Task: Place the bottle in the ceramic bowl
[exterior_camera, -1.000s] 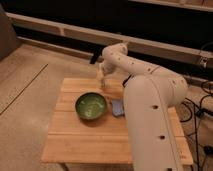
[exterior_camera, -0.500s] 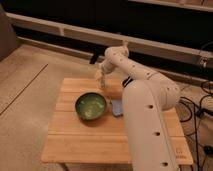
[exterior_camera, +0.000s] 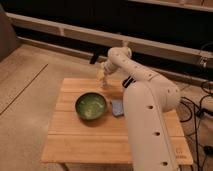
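Note:
The green ceramic bowl (exterior_camera: 91,105) sits on the wooden table (exterior_camera: 75,140), left of its middle. The pale slender bottle (exterior_camera: 102,76) is at the gripper (exterior_camera: 103,75), over the table's far edge, behind the bowl and a little to its right. The bottle hangs upright just above or at the table top. The white arm (exterior_camera: 145,100) reaches from the right foreground up and over to it. I cannot tell how the gripper stands around the bottle.
A small blue-grey flat object (exterior_camera: 117,107) lies on the table just right of the bowl. The arm's large white body covers the table's right part. Cables (exterior_camera: 197,107) lie on the floor at right. A dark wall with a pale ledge (exterior_camera: 75,32) runs behind.
The arm has brought the gripper down a little. The bowl and blue object have not moved.

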You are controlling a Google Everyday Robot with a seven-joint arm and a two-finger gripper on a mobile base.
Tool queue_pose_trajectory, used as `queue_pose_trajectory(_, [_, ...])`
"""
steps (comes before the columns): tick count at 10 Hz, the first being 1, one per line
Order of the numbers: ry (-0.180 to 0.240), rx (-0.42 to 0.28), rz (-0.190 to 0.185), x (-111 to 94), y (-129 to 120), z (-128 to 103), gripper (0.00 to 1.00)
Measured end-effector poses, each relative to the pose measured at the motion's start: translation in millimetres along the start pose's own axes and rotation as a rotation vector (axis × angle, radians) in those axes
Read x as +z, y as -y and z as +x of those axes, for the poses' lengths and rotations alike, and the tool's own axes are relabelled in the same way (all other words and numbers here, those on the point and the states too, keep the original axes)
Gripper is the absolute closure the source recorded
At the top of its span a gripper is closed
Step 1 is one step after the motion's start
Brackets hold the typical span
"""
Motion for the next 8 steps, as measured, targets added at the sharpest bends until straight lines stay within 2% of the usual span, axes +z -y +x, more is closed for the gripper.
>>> queue_pose_trajectory(1, [0.0, 0.01, 0.002, -1, 2, 1, 0.95])
queue_pose_trajectory(2, [-0.001, 0.023, 0.005, -2, 3, 1, 1.0])
queue_pose_trajectory(4, [-0.003, 0.054, -0.015, -7, -2, 0, 1.0])
queue_pose_trajectory(8, [-0.026, 0.093, -0.146, -29, -41, -18, 1.0])
